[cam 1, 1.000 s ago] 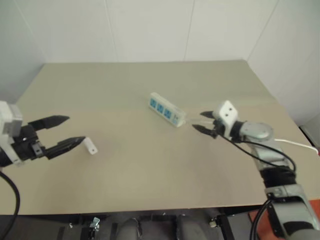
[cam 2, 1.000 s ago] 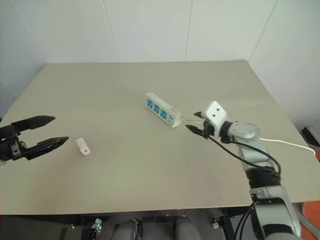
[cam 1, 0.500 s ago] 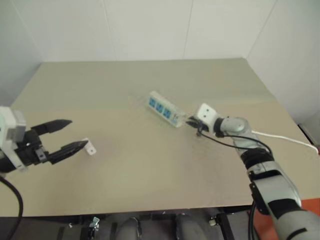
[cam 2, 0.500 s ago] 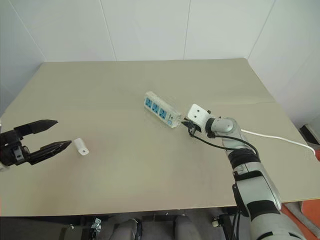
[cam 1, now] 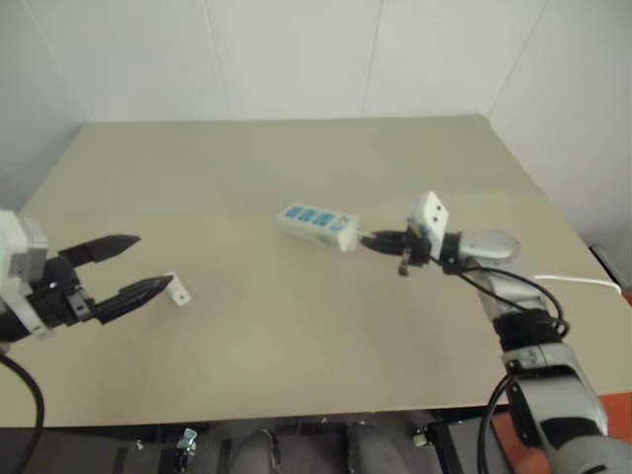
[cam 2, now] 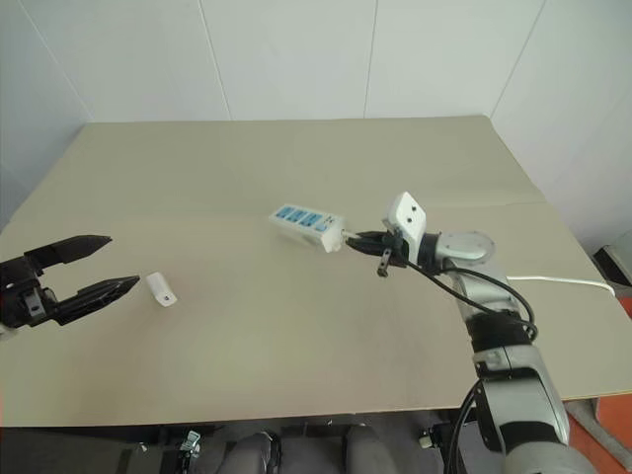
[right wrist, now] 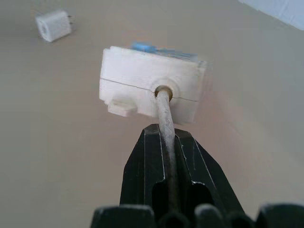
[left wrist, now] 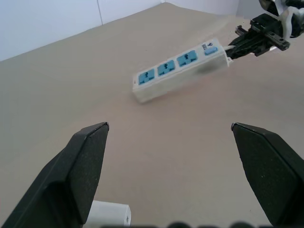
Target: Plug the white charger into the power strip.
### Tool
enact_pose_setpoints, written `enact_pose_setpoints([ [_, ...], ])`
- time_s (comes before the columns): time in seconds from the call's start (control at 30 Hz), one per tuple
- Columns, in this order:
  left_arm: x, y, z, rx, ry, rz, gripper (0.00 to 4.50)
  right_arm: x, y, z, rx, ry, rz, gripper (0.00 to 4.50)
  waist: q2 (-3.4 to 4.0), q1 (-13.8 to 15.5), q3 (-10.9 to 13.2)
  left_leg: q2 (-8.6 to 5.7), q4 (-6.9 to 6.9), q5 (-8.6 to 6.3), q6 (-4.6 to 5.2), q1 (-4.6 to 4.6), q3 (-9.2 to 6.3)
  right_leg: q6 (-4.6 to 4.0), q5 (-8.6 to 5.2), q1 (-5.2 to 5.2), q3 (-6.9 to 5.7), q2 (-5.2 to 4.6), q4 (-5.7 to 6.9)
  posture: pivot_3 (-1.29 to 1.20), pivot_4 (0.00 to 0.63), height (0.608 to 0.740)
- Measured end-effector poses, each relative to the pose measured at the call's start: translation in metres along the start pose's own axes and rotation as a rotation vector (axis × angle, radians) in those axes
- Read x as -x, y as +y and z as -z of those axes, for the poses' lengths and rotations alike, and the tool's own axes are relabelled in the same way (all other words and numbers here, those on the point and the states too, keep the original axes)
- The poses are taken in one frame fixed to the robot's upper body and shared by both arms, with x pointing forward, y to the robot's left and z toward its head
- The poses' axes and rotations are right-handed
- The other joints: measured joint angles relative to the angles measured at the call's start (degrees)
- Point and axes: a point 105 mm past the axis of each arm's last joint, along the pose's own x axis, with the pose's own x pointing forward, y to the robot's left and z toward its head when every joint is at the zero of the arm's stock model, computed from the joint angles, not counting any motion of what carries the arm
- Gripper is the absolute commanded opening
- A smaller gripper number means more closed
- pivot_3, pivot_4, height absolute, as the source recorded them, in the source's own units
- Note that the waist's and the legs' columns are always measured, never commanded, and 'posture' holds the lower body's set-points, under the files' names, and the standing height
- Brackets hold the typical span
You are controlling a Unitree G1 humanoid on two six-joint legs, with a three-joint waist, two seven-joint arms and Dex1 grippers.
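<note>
Beige desk (cam 1: 296, 346) under plain white panelled walls (cam 1: 296, 59), meeting in a corner at far right. At left, left end effector (cam 1: 126, 265) with fingers spread wide, just beside the white charger (cam 1: 178, 289) lying on the desk; charger cut off at the frame edge in the left wrist view. Mid-desk, the power strip (cam 1: 316, 224), blue sockets up. At right, right end effector (cam 1: 380, 240) clamped on the thin cord (right wrist: 166, 123) right at the strip's end, well apart from the charger.

The right gripper (cam 2: 361, 238) clamped the cord (right wrist: 166, 124) and swung the power strip (cam 2: 307, 226) round.
</note>
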Motion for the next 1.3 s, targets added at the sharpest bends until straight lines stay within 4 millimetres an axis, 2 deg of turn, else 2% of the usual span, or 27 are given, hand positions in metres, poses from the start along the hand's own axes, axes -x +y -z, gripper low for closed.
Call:
enact_pose_setpoints([
  [0.17,-0.002,0.0,0.002,0.013,0.002,0.013,4.5,0.009,0.038,0.023,-0.091,0.055,-0.095,0.01,0.0,0.04,0.0,0.0,0.01,0.0,0.0,0.08,0.07,0.0,0.0,0.0,0.03,0.03,0.07,0.0,0.15,0.74],
  [0.4,-0.011,-0.001,0.003,0.022,-0.005,0.047,4.5,-0.009,0.039,0.047,0.023,0.213,-0.01,2.32,-0.02,-0.3,-0.01,-0.02,0.02,0.01,-0.01,0.35,0.16,0.01,-0.01,0.1,0.14,0.08,0.27,0.0,0.15,0.74],
  [0.53,-0.013,-0.002,0.003,0.024,-0.005,0.054,4.5,0.008,0.036,0.052,0.053,0.278,-0.041,3.6,-0.02,-0.07,0.0,-0.04,0.04,0.0,0.0,0.29,0.16,0.02,-0.01,0.11,0.14,0.04,0.18,0.0,0.15,0.74],
  [0.63,-0.012,-0.002,0.004,0.025,-0.003,0.053,4.5,0.022,0.032,0.046,0.042,0.268,-0.061,4.47,-0.03,0.1,0.0,-0.02,0.04,0.0,0.0,0.29,0.16,0.02,-0.01,0.12,0.14,0.05,0.17,0.0,0.15,0.74],
  [0.8,-0.012,-0.002,0.005,0.029,0.001,0.051,4.5,0.033,0.022,0.026,-0.034,0.158,-0.006,4.47,-0.04,-0.17,0.0,0.0,0.04,0.0,0.0,0.34,0.16,0.02,-0.01,0.14,0.16,0.08,0.22,0.0,0.15,0.74],
  [0.9,-0.012,-0.003,0.007,0.034,0.003,0.05,4.5,0.017,0.028,0.012,-0.092,0.019,0.078,4.47,-0.12,-0.4,-0.06,0.07,0.02,0.0,0.0,0.34,0.13,0.02,-0.01,0.12,0.15,0.16,0.26,0.0,0.15,0.74],
  [1.03,-0.012,-0.003,0.007,0.033,0.004,0.052,4.5,-0.012,0.047,0.019,-0.236,-0.084,0.182,4.47,-0.13,-0.21,-0.06,-0.01,0.03,0.0,-0.01,0.31,0.14,0.02,-0.01,0.08,0.18,0.06,0.29,0.0,0.15,0.74],
  [1.3,-0.012,-0.003,0.006,0.033,0.003,0.049,4.5,-0.033,0.056,0.017,-0.288,-0.152,0.295,4.47,-0.16,0.11,-0.08,-0.01,0.05,0.01,-0.01,0.34,0.13,0.02,-0.01,0.09,0.16,0.08,0.3,0.0,0.15,0.74],
])
